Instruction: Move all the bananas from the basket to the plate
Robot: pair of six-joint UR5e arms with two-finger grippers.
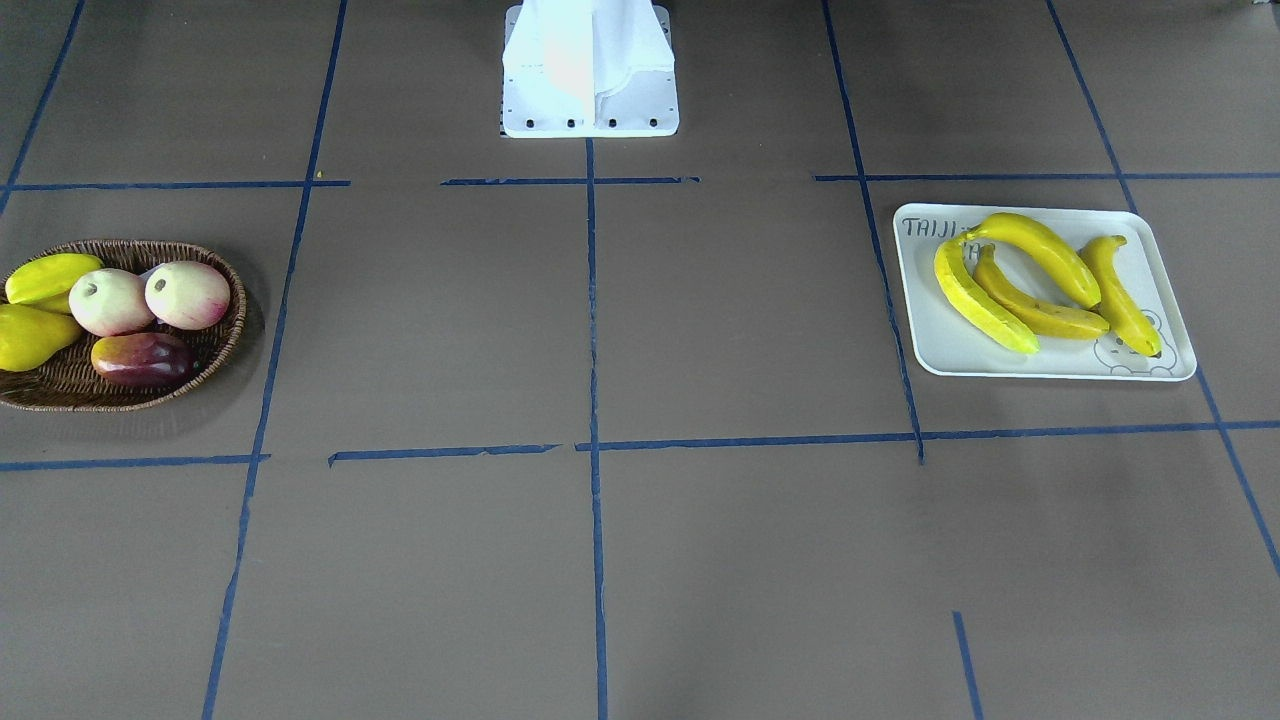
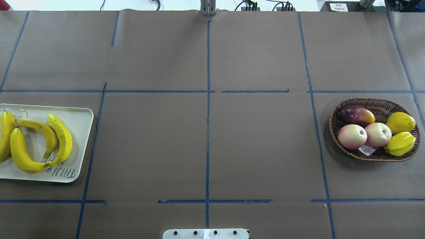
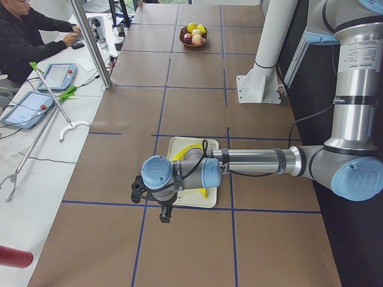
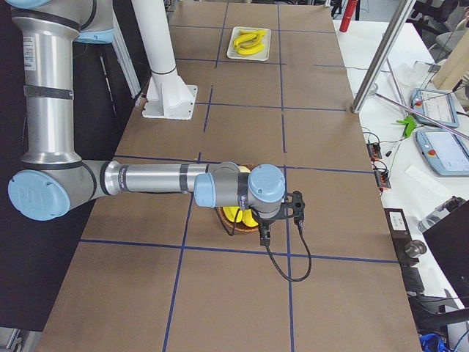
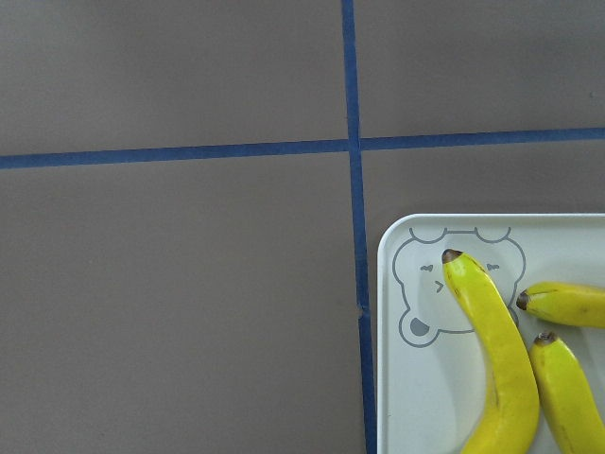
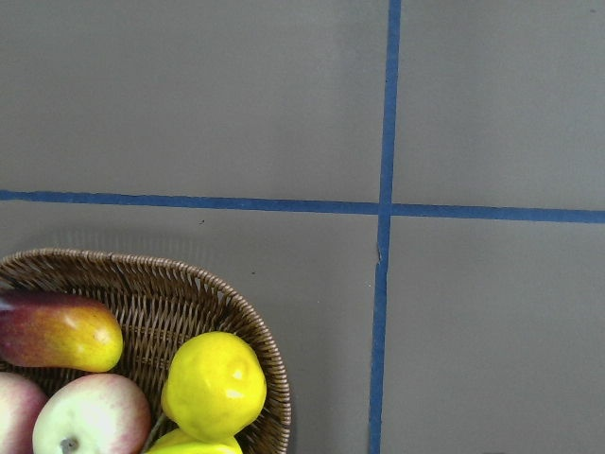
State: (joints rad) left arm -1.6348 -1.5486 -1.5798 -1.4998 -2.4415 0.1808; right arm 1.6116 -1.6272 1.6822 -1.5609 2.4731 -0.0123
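Note:
Several yellow bananas [image 1: 1040, 290] lie side by side on the white plate [image 1: 1050, 368], seen also in the overhead view as bananas [image 2: 40, 142] on the plate [image 2: 81, 132]. The wicker basket [image 1: 60, 385] [image 2: 375, 104] holds two apples, a mango and two yellow fruits, with no banana showing in it. My left gripper [image 3: 165, 214] hangs above the plate's outer end, and its camera sees the plate's bear corner [image 5: 406, 331]. Over the basket [image 4: 233, 224] hovers my right gripper [image 4: 264, 236]. Both show only in the side views, so I cannot tell whether they are open or shut.
The robot's white base [image 1: 590, 110] stands at the middle of the table's robot side. Blue tape lines cross the brown table cover. A person [image 3: 30, 30] sits at a side bench with tablets [image 3: 57, 75], behind a metal pole [image 3: 90, 42].

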